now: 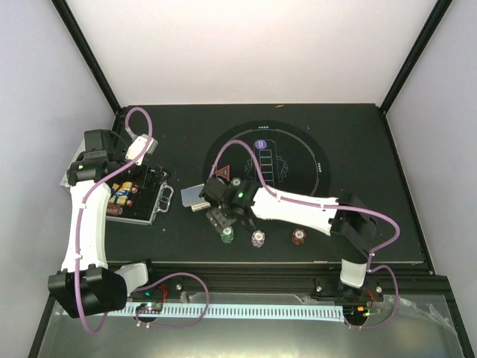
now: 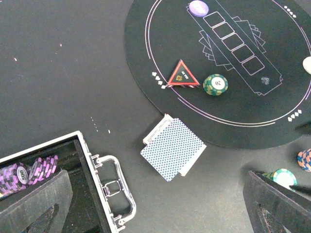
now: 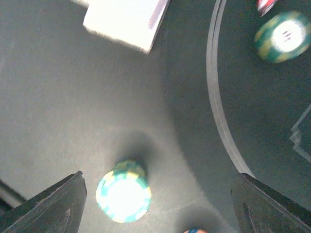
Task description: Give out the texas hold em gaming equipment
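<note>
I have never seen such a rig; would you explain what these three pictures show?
The left arm and right arm each end in a two-finger gripper. One picture looks down from overhead; the others come from wrist cameras. On the table: a black mat with a purple button disc, red triangle marker and green chip; a deck of cards beside it; an open silver case holding purple chips; and a green stack, pale purple stack and red-brown stack of chips. The left gripper hangs open by the case; the right gripper is open over the green stack. Neither holds anything.
</note>
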